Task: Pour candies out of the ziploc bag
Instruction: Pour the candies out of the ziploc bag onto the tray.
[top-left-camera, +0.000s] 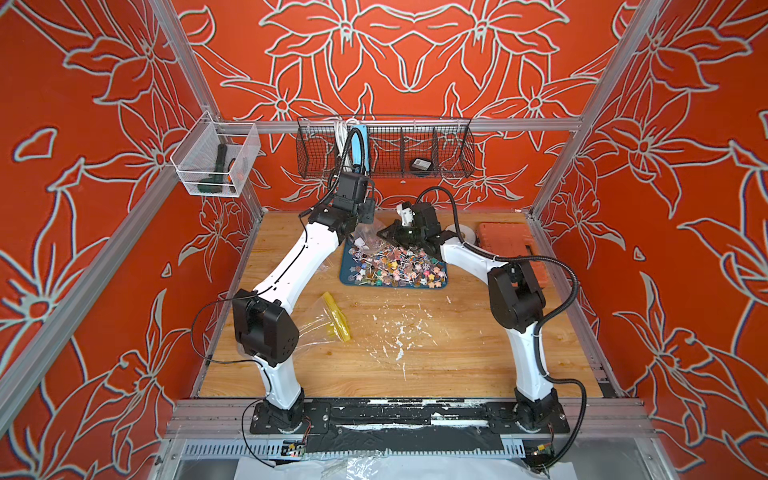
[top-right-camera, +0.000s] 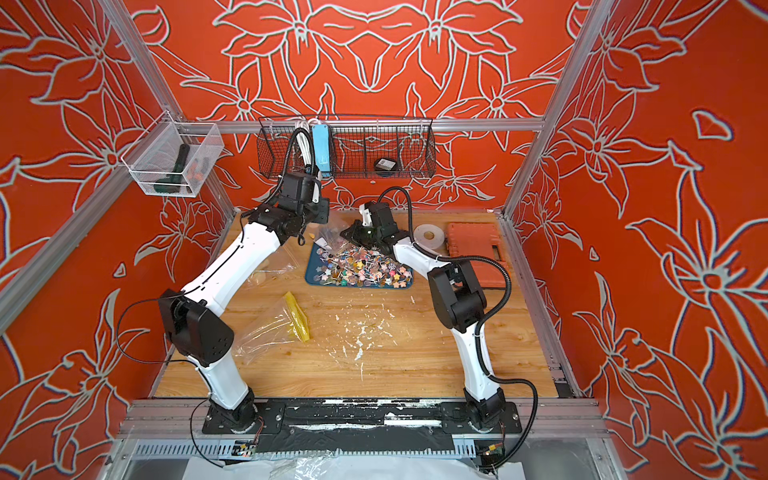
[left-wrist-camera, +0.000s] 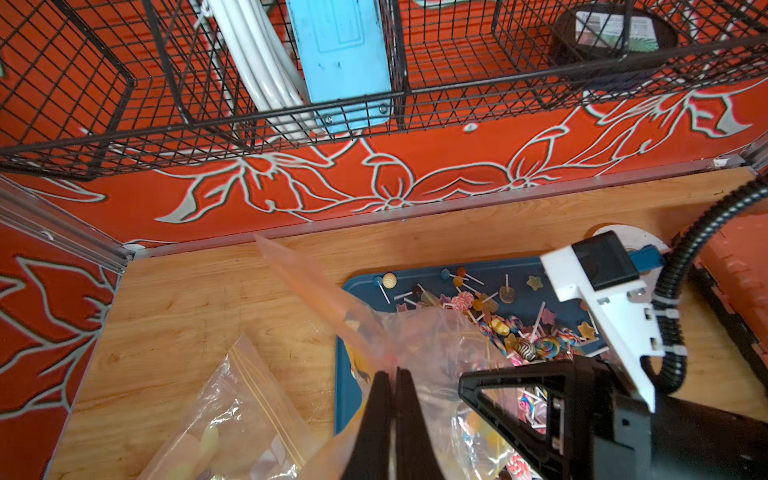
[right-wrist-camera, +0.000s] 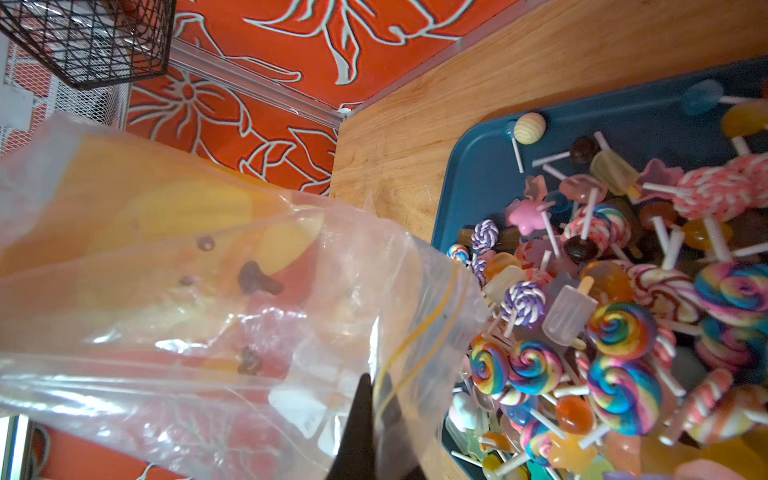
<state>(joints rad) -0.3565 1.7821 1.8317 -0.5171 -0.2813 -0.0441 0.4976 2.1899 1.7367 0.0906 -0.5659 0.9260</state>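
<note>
Candies (top-left-camera: 399, 270) lie within blue tray's (right-wrist-camera: 615, 116) edges; left pincer (left-wrist-camera: 392, 376), right pincer (right-wrist-camera: 371, 388) clamped on ziploc bag (right-wrist-camera: 249, 316).

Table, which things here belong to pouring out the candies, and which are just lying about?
Job: held bag, candies, blue tray, left gripper, right gripper.
Lying about: loose bag with yellow strip, another filled bag, tape roll, orange case.
</note>
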